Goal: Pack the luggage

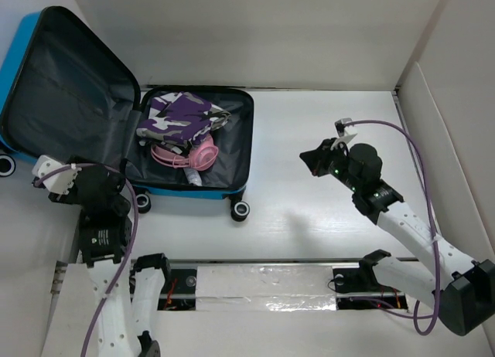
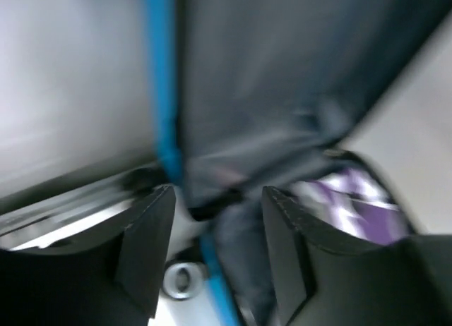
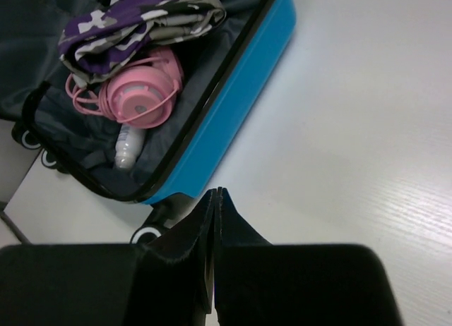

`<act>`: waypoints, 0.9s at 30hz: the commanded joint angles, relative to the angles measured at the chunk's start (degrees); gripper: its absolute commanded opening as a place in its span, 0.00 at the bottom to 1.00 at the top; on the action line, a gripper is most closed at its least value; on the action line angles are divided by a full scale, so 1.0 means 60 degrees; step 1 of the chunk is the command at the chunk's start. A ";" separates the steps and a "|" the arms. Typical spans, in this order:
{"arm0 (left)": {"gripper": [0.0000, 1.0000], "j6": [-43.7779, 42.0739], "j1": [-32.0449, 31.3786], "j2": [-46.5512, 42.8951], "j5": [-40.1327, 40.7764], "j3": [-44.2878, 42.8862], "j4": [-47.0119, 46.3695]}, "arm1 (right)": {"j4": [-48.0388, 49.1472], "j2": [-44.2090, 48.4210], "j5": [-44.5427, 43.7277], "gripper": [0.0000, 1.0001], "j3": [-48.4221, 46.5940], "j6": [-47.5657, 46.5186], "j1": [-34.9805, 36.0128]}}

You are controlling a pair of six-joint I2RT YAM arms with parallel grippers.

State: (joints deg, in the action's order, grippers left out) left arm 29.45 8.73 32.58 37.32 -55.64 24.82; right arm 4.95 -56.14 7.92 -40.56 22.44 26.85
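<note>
The blue luggage (image 1: 197,190) lies open at the back left, its dark grey lined lid (image 1: 69,86) raised and leaning left. Inside lie a purple camouflage cloth (image 1: 182,113), pink headphones (image 1: 193,154) and a small white bottle (image 1: 193,179). My left gripper (image 1: 124,178) is open and empty at the luggage's front left corner; in the blurred left wrist view the blue lid edge (image 2: 161,86) and grey lining run between its fingers (image 2: 219,199). My right gripper (image 1: 309,160) is shut and empty over the table right of the luggage (image 3: 233,107); its tips (image 3: 217,193) touch.
White walls enclose the table at the back and right (image 1: 433,79). A metal rail with taped padding (image 1: 263,283) runs along the near edge. Luggage wheels stick out at the front (image 1: 240,210) and far left (image 1: 6,165).
</note>
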 commanded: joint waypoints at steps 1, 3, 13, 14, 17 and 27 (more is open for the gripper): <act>0.52 0.0115 -0.0020 0.0706 0.2552 -0.0056 0.0259 | 0.0962 0.0275 -0.0047 0.04 -0.0067 -0.0443 -0.0154; 0.59 -0.0421 -0.0020 0.1552 0.3021 -0.0423 -0.0207 | 0.0773 0.0289 -0.0002 0.05 -0.0081 -0.0487 -0.0154; 0.59 -0.0613 0.0625 0.5190 0.5000 -0.2156 0.1302 | -0.0078 0.1109 -0.1261 0.12 -0.0228 -0.0824 0.0153; 0.59 -0.1168 0.0625 0.5234 0.5059 -0.2037 0.1066 | -0.0136 0.1139 -0.1276 0.12 -0.0243 -0.0839 0.0154; 0.56 -0.0839 0.1502 0.5278 0.4374 -0.1977 0.1180 | -0.0122 0.1124 -0.1277 0.12 -0.0257 -0.0839 0.0154; 0.43 -0.1539 0.1504 0.6625 0.4048 -0.3544 0.0786 | -0.0107 0.1139 -0.1086 0.13 -0.0272 -0.0912 0.0373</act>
State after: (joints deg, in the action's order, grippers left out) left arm 21.50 17.39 71.55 61.36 -73.03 30.06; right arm 3.01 -50.22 1.89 -40.56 18.13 28.60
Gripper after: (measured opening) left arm 0.450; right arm 0.124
